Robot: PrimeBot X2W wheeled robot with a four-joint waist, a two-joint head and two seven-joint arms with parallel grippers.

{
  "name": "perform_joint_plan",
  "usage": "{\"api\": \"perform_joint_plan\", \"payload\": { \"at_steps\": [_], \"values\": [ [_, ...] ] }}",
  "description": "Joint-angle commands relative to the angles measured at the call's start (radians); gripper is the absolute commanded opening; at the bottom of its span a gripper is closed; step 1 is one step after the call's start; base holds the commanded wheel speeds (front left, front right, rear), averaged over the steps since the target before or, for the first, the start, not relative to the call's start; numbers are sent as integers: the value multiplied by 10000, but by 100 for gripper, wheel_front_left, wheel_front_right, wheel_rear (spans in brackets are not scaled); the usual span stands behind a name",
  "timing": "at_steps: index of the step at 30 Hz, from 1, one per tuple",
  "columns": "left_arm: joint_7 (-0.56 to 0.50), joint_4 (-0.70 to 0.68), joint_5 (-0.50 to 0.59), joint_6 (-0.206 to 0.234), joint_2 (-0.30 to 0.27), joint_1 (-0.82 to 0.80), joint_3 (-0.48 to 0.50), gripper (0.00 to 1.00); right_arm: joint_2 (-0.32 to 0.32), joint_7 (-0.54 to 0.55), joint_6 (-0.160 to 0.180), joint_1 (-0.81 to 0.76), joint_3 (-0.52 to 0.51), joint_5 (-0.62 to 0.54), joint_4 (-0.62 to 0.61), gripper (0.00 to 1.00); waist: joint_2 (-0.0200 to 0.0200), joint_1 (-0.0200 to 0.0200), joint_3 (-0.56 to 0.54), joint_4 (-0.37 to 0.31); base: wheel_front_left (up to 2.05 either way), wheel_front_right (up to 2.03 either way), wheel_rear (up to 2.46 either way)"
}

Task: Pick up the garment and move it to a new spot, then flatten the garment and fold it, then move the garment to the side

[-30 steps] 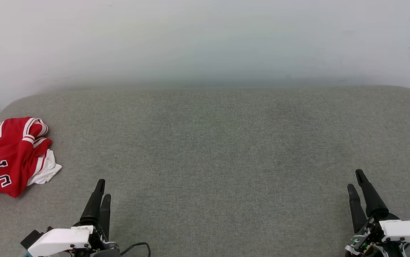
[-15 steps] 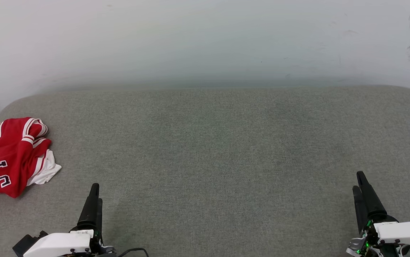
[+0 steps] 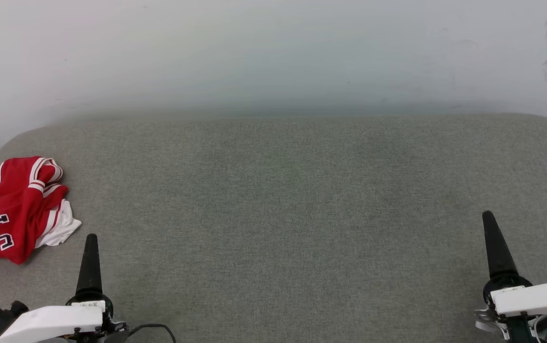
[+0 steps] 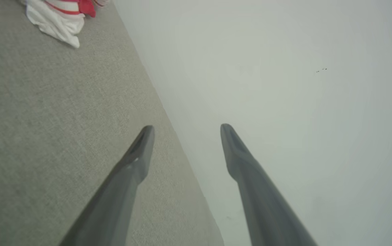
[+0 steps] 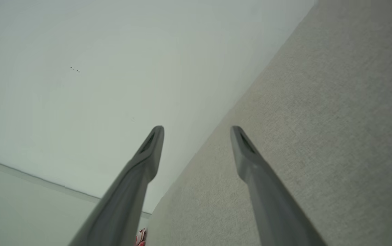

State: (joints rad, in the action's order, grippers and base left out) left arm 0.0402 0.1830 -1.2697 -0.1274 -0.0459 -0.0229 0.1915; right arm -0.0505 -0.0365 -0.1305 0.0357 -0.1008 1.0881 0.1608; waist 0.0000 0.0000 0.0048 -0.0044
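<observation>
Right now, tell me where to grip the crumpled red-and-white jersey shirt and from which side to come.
Grip the crumpled red-and-white jersey shirt at the bunched striped fold on its right side, probably from above with the open left pincer, the nearer one. That fold stands proud of the grey fabric cushion; the white flap beside it lies flatter.

Your left pincer (image 4: 187, 127) and right pincer (image 5: 197, 128) point forward, low at either side, each with its two fingers (image 4: 131, 167) parted and empty.
</observation>
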Motion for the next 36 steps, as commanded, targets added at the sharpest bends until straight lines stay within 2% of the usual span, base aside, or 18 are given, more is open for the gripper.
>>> {"api": "perform_joint_plan", "payload": {
  "at_steps": [1,8,11,15,18,30,36],
  "values": [
    [90,-344,445,-17,-33,-40,89,100,-8,-116,-1,49,-4,-502,-319,100,0,0,3,-1,0,0,0],
    [334,-1378,2366,474,-35,82,-315,100,-7,-363,-1,-15,262,-2710,-1076,100,0,0,29,-8,0,0,0],
    [434,-1816,3002,519,-36,168,-664,100,-6,-459,-1,-42,340,-3238,-1284,100,0,0,44,-4,0,0,0],
    [561,-2037,3266,548,-39,251,-913,100,-6,-585,-1,-71,491,-4038,-1528,100,0,0,65,-4,0,0,0],
    [653,-2226,3976,529,-38,288,-1056,100,-5,-679,-1,-104,616,-4614,-1669,100,0,0,82,-11,0,0,0],
    [996,-2876,6789,978,-42,354,-2138,100,-4,-1024,-1,-221,842,-6635,-1933,100,0,0,114,-56,0,0,0],
    [1157,-2898,8094,1381,-43,456,-2714,100,-3,-1182,-1,-297,733,-7435,-1825,100,0,0,93,-69,0,0,0]
  ]
}}
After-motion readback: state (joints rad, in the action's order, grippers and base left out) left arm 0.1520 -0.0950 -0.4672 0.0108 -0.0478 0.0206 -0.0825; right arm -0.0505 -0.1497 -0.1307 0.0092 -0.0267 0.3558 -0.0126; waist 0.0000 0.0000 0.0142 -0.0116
